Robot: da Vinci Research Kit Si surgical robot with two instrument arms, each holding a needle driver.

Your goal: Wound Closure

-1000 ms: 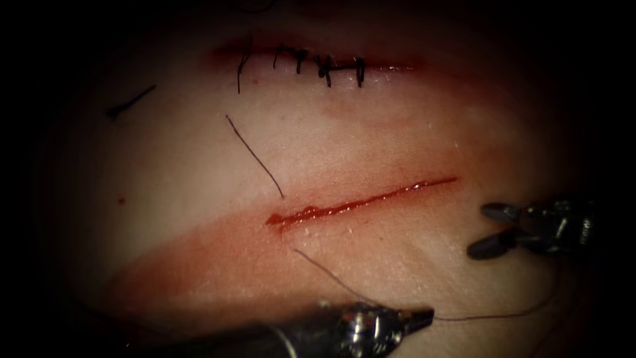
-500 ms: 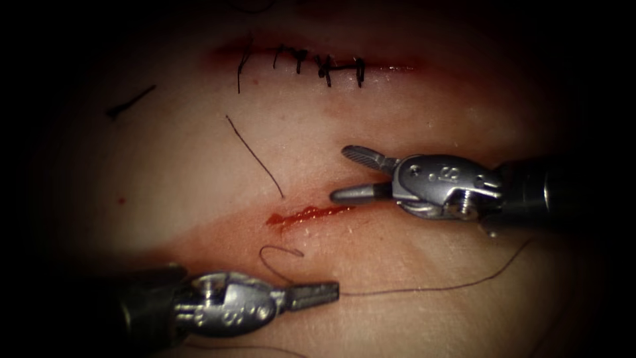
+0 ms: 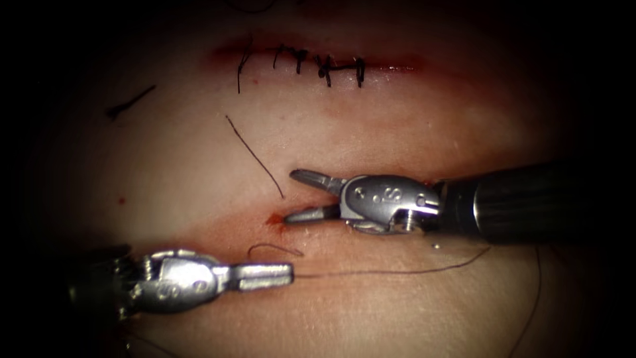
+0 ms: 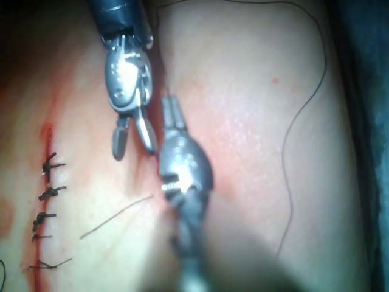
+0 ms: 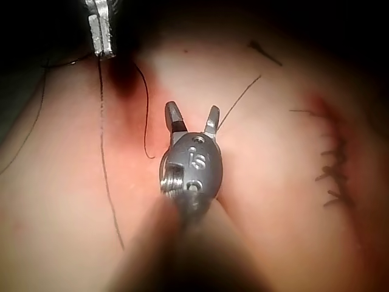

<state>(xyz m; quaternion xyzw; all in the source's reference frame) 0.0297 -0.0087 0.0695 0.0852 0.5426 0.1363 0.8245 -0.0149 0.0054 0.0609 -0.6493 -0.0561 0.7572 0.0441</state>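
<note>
- The left arm's silver needle driver [image 3: 281,276] is clamping the thin dark thread [image 3: 397,271] — no needle held.
- The right arm's silver tool [image 3: 298,197] is gaping wide, empty, over the red cut [image 3: 275,220] in the pale tissue [image 3: 411,119].

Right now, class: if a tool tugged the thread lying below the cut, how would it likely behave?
Probably floppy: the thread curls into a loop near the left tool, whose shut jaws hold it. Likely very light: it drapes over the tissue. The right tool holds nothing.

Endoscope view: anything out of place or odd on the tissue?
No needle can be made out. Left end effector is shut on the thread below the cut; right end effector is open over the cut, holding nothing. Loose thread ends lie above the cut. Red fluid smears the tissue.
</note>
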